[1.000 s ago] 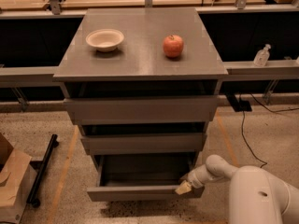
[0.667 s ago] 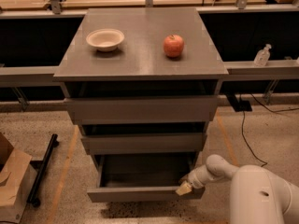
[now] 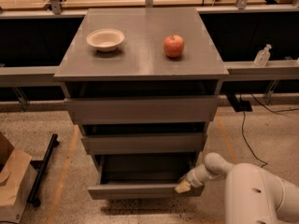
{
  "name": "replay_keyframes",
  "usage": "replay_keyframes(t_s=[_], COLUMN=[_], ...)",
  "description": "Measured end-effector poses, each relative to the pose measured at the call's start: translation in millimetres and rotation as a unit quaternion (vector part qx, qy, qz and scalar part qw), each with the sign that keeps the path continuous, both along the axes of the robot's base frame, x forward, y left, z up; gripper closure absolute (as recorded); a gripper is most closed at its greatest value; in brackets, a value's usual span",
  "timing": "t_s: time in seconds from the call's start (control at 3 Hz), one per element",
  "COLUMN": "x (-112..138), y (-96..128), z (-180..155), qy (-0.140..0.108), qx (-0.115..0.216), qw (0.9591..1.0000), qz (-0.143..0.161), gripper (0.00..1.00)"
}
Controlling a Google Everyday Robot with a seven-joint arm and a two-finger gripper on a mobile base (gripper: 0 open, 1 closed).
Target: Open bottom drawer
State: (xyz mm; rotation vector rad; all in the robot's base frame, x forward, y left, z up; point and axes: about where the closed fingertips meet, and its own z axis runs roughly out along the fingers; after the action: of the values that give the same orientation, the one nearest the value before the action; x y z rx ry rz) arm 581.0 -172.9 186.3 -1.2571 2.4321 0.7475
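The grey cabinet has three handle-less drawer fronts. The bottom drawer (image 3: 140, 190) is pulled out well past the middle drawer front (image 3: 142, 143) and the top drawer front (image 3: 140, 109); its dark inside shows. My gripper (image 3: 183, 186) sits at the bottom drawer's right front corner, at the end of my white arm (image 3: 252, 190) that reaches in from the lower right. The tip touches or hooks the drawer's front edge.
A white bowl (image 3: 105, 39) and a red apple (image 3: 174, 45) stand on the cabinet top (image 3: 140, 59). A cardboard box (image 3: 11, 181) and a black bar (image 3: 43, 169) lie on the floor at left. A cable (image 3: 245, 134) runs on the floor at right. A small bottle (image 3: 262, 56) stands on the right ledge.
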Motion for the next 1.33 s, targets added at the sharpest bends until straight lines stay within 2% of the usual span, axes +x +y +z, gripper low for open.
replay_keyframes(t_s=[0.33, 0.67, 1.0, 1.33], x=[-0.1, -0.3, -0.4, -42.0], y=[0.1, 0.1, 0.0, -19.2], z=[5.9, 11.0, 12.4, 6.0], qy=[0.000, 0.000, 0.001, 0.064], qx=[0.000, 0.000, 0.000, -0.002], qw=[1.0000, 1.0000, 1.0000, 0.9975], qz=[0.000, 0.000, 0.000, -0.029], gripper=[0.19, 0.00, 0.00, 0.00])
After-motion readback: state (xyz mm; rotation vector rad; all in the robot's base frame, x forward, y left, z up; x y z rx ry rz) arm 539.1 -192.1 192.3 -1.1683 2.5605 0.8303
